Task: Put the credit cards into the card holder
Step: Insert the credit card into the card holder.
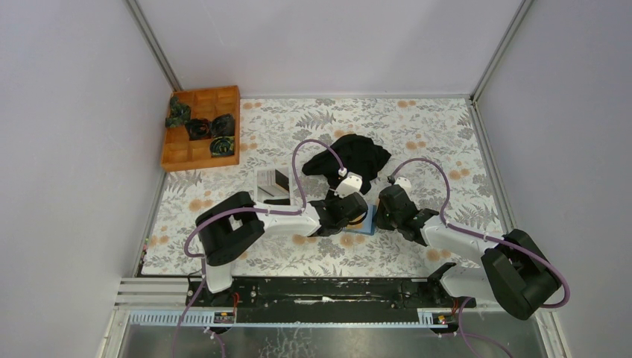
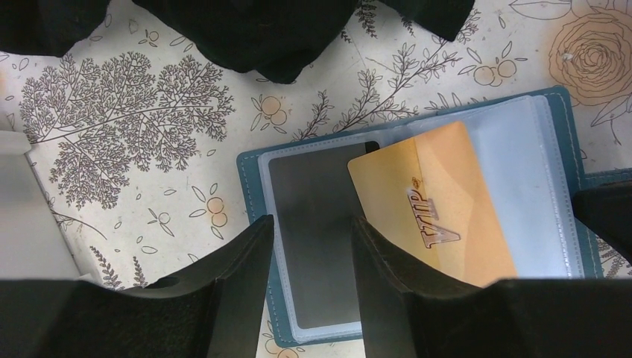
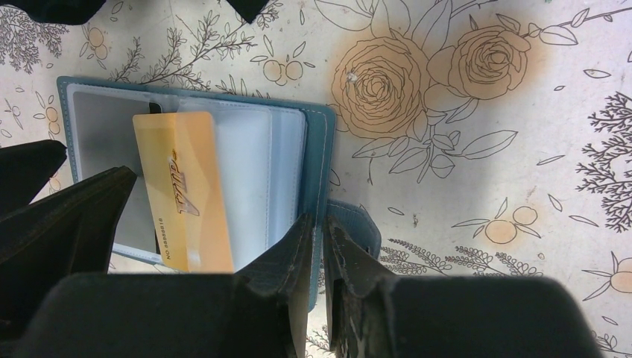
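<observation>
pinching the teal edge of the open card holder on the floral table with our nearly closed right gripper, we hover our half-spread left gripper over the gold card lying on its sleeves.

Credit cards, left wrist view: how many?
2. A gold VIP card lies tilted across the open card holder. A dark card sits tucked inside the holder's left-hand clear sleeve. More may be hidden in other sleeves or out of frame.
</observation>
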Available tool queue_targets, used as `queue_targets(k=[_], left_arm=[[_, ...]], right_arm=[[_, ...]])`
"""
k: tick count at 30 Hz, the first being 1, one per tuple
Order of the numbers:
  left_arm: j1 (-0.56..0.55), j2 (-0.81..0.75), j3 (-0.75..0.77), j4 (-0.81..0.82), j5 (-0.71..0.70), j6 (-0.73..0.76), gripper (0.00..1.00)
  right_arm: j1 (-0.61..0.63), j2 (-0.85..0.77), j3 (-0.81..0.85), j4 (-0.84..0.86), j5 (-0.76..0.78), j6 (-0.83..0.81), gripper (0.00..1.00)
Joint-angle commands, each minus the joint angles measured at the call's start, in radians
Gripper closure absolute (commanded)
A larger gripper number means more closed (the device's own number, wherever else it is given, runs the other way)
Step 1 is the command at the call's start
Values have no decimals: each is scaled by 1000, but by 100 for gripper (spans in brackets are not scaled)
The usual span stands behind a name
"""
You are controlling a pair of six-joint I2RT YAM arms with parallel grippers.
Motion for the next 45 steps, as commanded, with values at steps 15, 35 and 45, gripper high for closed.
queue_targets(k=[15,35,45], left_arm=[[21,15,-22,108,29,33,49],[26,34,-9,148,111,39,49],[25,17,-19,168,139,29,49]], right_arm=[[-5,25,1,-1,2,-16,82],[-5,22,9,-6,0,-22,82],[-5,27,3,1,-6,-20,82]])
